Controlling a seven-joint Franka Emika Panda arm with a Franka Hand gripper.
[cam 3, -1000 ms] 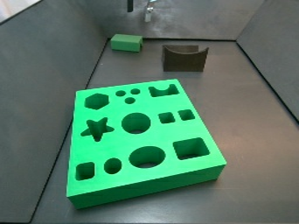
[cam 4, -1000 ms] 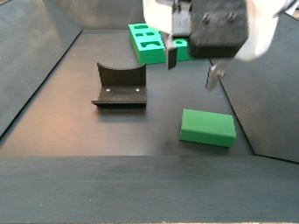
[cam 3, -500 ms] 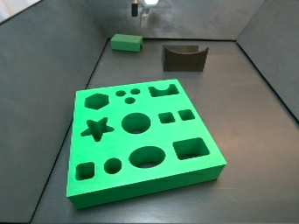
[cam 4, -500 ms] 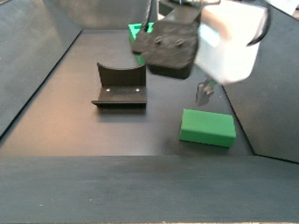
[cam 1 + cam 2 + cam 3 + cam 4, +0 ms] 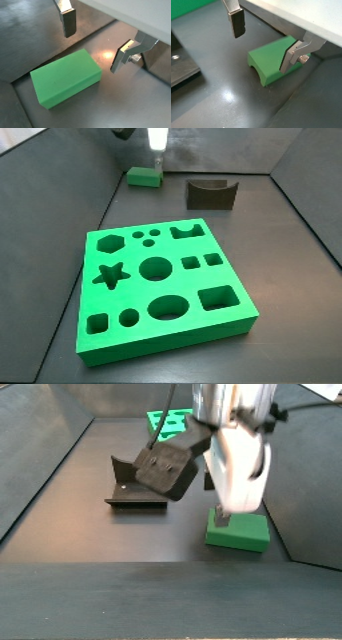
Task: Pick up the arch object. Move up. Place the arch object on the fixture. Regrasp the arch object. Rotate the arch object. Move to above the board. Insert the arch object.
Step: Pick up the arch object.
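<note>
The arch object (image 5: 143,176) is a small green block lying on the dark floor at the far end, left of the fixture (image 5: 210,193). It shows in both wrist views (image 5: 65,81) (image 5: 270,61), with its arch cut-out facing down. My gripper (image 5: 156,158) hangs open and empty just above it (image 5: 227,512). Its fingers (image 5: 67,22) (image 5: 293,55) stand wide apart, not touching the block (image 5: 238,532). The board (image 5: 163,288) is a large bright green slab with shaped holes, lying nearer in this side view.
The fixture (image 5: 138,484) stands beside the arch object. The board's end (image 5: 167,422) shows behind the arm. Grey walls (image 5: 80,178) enclose the floor on all sides, close to the arch object.
My gripper has come down from higher above the arch object to just above it. It has stayed open. The arch object, fixture and board have not moved.
</note>
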